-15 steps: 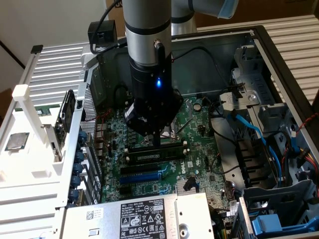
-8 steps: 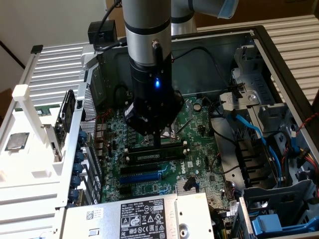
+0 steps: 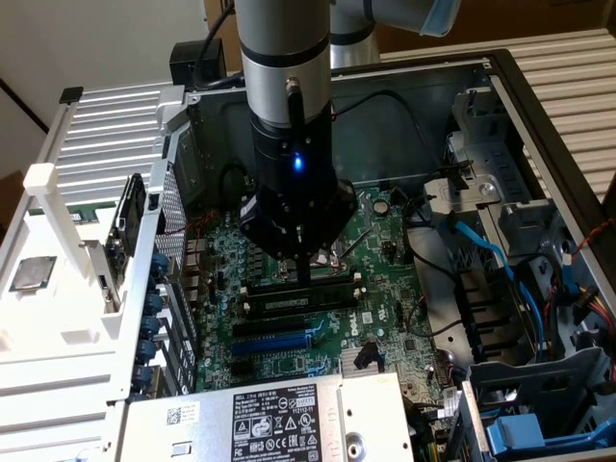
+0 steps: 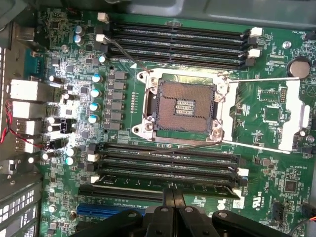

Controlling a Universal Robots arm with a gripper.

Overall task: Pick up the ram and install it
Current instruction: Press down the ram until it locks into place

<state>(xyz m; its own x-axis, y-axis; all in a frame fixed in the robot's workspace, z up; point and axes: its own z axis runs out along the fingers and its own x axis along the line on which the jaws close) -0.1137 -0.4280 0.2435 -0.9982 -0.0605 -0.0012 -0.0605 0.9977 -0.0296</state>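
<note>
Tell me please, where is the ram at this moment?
The ram sits in a memory slot on the motherboard, just below the open processor socket in the exterior view. The shut gripper presses down on its middle.

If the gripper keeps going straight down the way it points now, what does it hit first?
Most likely the ram, the stick lying in a memory slot directly under the shut gripper. The fingertips look on or just above its top edge; whether they touch I cannot tell.
</note>
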